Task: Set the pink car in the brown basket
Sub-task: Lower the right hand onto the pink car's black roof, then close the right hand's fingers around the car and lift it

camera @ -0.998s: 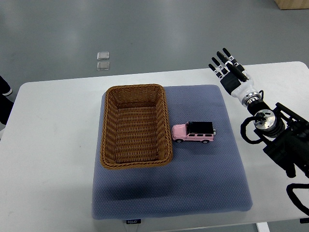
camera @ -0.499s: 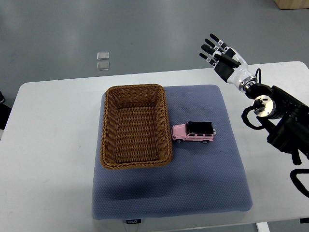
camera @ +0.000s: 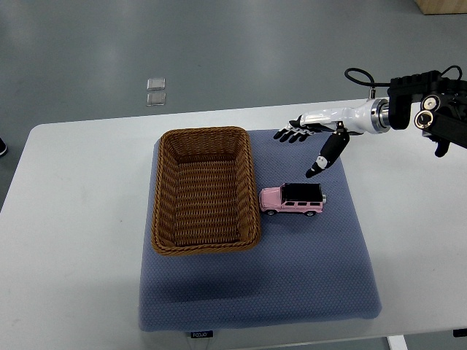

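- Your pink car [camera: 292,199] sits on the blue mat [camera: 306,277], near the mat's right edge and about halfway down it.
- The car's front end is just beside the right wall of the brown basket [camera: 205,191]. You can't tell if they touch.
- The basket stands on the left part of the mat, and the car is not in it.
- Look at the right hand [camera: 315,138]. It hangs above the far right part of the mat, past the car's far side.
- Its fingers [camera: 290,134] are spread out flat and point toward the basket. The thumb [camera: 323,158] points down at the car's roof but is apart from it. The hand holds nothing.
- One second ago this hand was over the white table [camera: 80,219] by its far right corner, fingers pointing away. Now the arm reaches in from the right edge, and the hand is much closer to the car.
- The car and basket have not moved.
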Controlling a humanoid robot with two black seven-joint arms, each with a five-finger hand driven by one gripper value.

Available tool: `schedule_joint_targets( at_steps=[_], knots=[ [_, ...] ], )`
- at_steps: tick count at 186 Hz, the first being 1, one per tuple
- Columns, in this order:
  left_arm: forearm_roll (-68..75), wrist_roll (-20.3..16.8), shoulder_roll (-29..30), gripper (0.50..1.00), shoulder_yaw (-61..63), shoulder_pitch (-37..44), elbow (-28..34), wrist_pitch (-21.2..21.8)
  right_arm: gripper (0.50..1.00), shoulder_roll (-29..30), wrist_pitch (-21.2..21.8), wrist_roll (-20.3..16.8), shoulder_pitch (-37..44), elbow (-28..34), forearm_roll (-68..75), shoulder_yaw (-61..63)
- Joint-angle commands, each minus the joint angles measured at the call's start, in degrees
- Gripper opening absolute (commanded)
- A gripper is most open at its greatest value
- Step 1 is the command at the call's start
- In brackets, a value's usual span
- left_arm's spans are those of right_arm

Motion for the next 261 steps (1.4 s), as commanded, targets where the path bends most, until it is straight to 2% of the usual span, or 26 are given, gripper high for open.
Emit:
schedule_joint_targets(
  at_steps=[1, 25, 61, 99, 179, 193, 205, 209, 210, 212, 213, 214, 215, 217, 228, 235, 261],
  knots=[
    [0.01, 0.0, 0.0, 1.0, -0.01, 0.0, 0.01, 0.0, 0.911, -2.44, -0.01, -1.55, 0.05, 3.78, 0.11, -0.94],
    [0.01, 0.0, 0.0, 1.0, -0.01, 0.0, 0.01, 0.0, 0.911, -4.02, -1.16, -1.55, -2.94, 6.51, 2.75, -0.5],
    [0.1, 0.0, 0.0, 1.0, 0.08, 0.0, 0.01, 0.0, 0.909, -3.5, -6.6, -1.64, -5.93, 6.24, 2.66, -0.59],
    [0.1, 0.0, 0.0, 1.0, 0.08, 0.0, 0.01, 0.0, 0.907, -1.83, -10.3, -1.99, -8.13, 4.75, 2.04, -0.77],
    [0.1, 0.0, 0.0, 1.0, 0.08, 0.0, 0.01, 0.0, 0.889, 2.57, -13.02, -2.61, -11.12, 1.23, 1.69, -1.03],
    [0.1, 0.0, 0.0, 1.0, -0.01, 0.0, 0.1, 0.0, 0.852, 3.36, -13.02, -2.52, -11.2, 0.27, 1.69, -1.03],
    [0.1, 0.0, 0.0, 1.0, -0.01, 0.0, 0.1, 0.0, 0.776, 3.89, -13.11, -2.43, -11.2, -0.17, 1.69, -1.03],
    [0.1, 0.0, 0.0, 1.0, -0.09, 0.0, 0.1, 0.0, 0.744, 3.97, -13.02, -2.34, -11.2, -0.17, 1.69, -1.03],
    [0.1, 0.0, 0.0, 1.0, -0.09, 0.0, 0.1, 0.0, 0.719, 3.89, -12.94, -2.34, -11.2, -0.17, 1.78, -1.03],
    [0.1, 0.0, 0.0, 1.0, -0.09, 0.0, 0.1, 0.0, 0.719, 3.89, -12.93, -2.34, -11.2, -0.17, 1.78, -1.03],
    [0.1, 0.0, 0.0, 1.0, -0.09, 0.0, 0.1, 0.0, 0.693, 3.89, -12.85, -2.26, -11.2, -0.17, 1.78, -1.03],
    [0.1, 0.0, 0.0, 1.0, -0.09, 0.0, 0.1, 0.0, 0.693, 3.89, -12.85, -2.26, -11.2, -0.17, 1.78, -1.03],
    [0.1, 0.0, 0.0, 1.0, -0.09, 0.0, 0.1, 0.0, 0.668, 3.89, -12.67, -2.17, -11.2, -0.17, 1.78, -0.94],
    [0.1, 0.0, 0.0, 1.0, -0.09, 0.0, 0.1, 0.0, 0.65, 3.89, -12.41, -2.08, -11.2, -0.17, 1.78, -0.94],
    [0.1, 0.0, 0.0, 1.0, -0.09, 0.0, 0.1, 0.0, 0.576, 3.97, -12.32, -2.08, -11.2, -0.17, 1.78, -1.12],
    [0.1, 0.0, 0.0, 1.0, -0.09, 0.0, 0.1, 0.0, 0.5, 4.15, -12.49, -1.99, -11.2, -0.17, 1.69, -1.12],
    [0.1, 0.0, 0.0, 1.0, -0.09, 0.0, 0.19, 0.09, 0.5, 3.8, -12.58, -1.29, -11.03, -0.17, 1.69, -1.29]
  ],
)
